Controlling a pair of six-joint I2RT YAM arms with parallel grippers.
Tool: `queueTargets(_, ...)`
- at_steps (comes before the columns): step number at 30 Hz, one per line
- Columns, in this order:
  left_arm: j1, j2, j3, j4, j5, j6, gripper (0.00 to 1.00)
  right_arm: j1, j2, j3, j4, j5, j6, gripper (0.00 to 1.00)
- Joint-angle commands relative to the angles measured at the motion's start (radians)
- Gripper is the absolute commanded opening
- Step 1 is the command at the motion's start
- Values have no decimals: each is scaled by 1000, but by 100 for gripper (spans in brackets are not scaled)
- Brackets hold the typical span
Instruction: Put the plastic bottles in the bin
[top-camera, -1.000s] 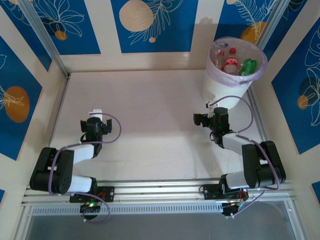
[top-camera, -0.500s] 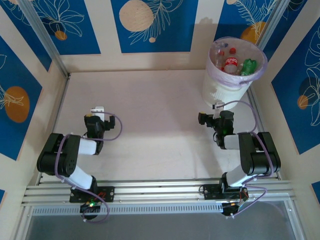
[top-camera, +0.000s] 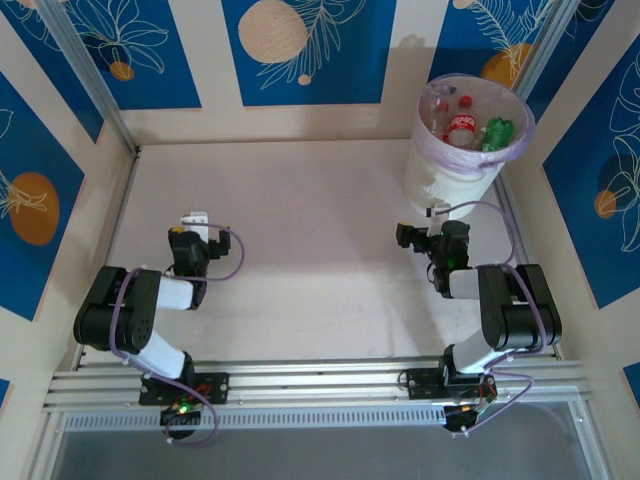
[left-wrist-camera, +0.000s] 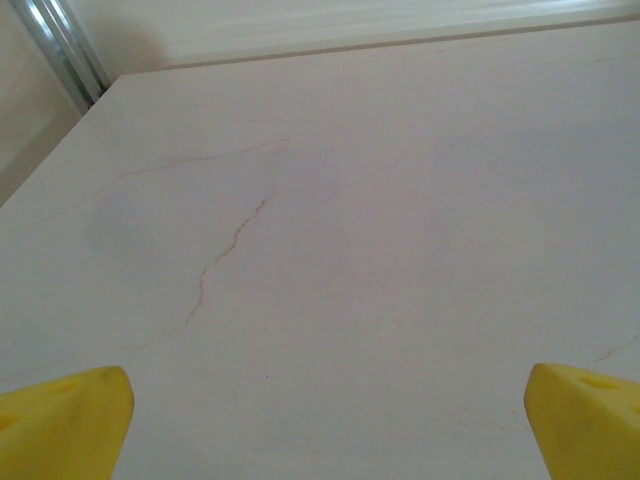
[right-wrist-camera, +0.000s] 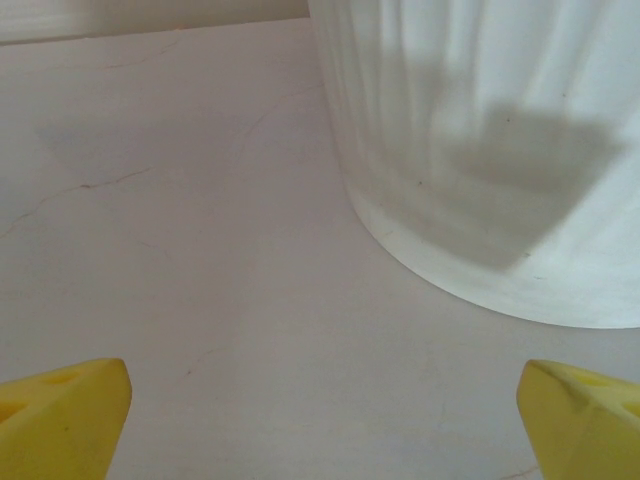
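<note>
The bin (top-camera: 452, 186), a white ribbed bucket with a pale lilac liner over its rim, stands at the far right of the table. Inside lie the plastic bottles: a red-labelled one (top-camera: 462, 128), a green one (top-camera: 497, 133) and a clear one (top-camera: 440, 108). My right gripper (top-camera: 434, 213) rests low just in front of the bin, open and empty. In the right wrist view its yellow fingertips (right-wrist-camera: 62, 415) stand wide apart, with the bin's wall (right-wrist-camera: 500, 150) close ahead. My left gripper (top-camera: 194, 220) sits at the left, open over bare table, its fingertips (left-wrist-camera: 62, 420) far apart.
The pale table top (top-camera: 310, 230) carries a thin crack (left-wrist-camera: 225, 250) ahead of the left gripper. Blue patterned walls enclose the table, with metal posts (top-camera: 85, 80) in the far corners. An aluminium rail (top-camera: 320, 380) with both arm bases runs along the near edge.
Both arms have shifted slightly to the right over the last second and then held still. Both grippers stayed open and empty. The bottles in the bin have not moved.
</note>
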Motion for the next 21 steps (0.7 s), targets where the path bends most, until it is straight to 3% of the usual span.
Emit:
queueTargets(1, 8, 7, -4, 38, 16, 14, 100, -5, -1, 7, 31, -14, 7, 99)
queueTargets(21, 9, 7, -4, 37, 16, 14, 100, -5, 0, 9, 27, -16, 7, 99)
